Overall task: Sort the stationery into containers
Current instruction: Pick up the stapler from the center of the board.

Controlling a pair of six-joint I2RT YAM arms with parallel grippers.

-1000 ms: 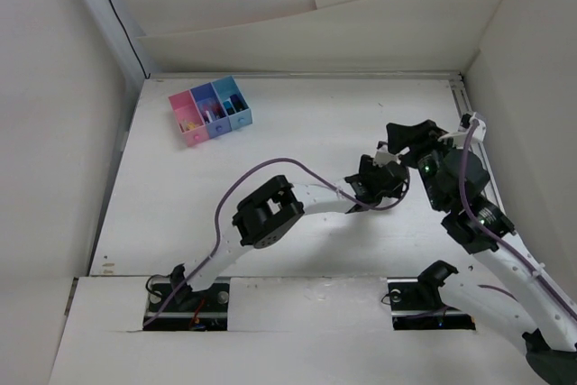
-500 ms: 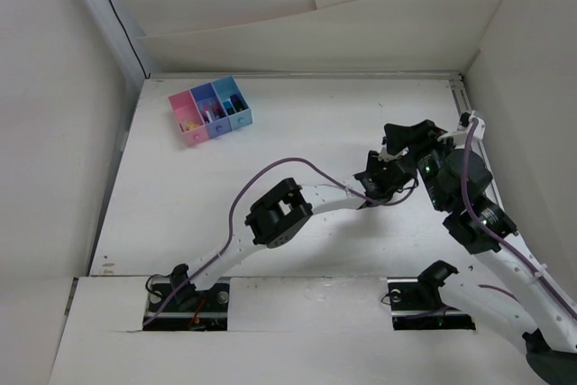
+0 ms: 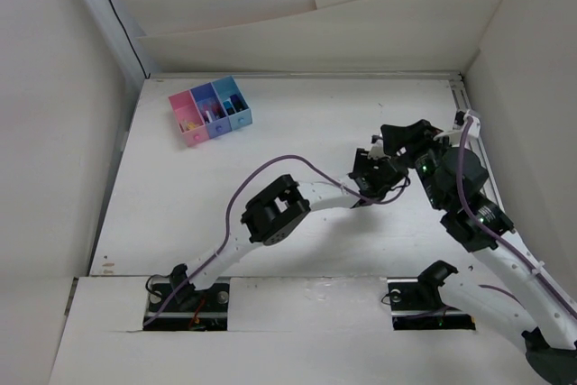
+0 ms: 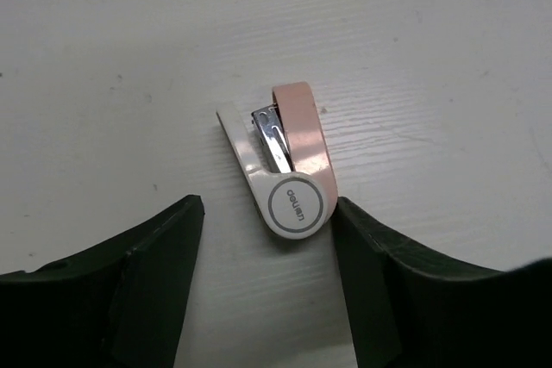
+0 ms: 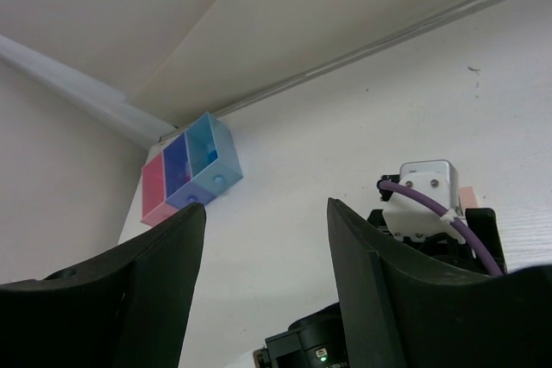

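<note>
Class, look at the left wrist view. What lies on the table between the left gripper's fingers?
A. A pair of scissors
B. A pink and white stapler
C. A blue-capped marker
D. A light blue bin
B: the left wrist view shows a pink and white stapler lying flat on the table, between the spread fingers of the left gripper.
</note>
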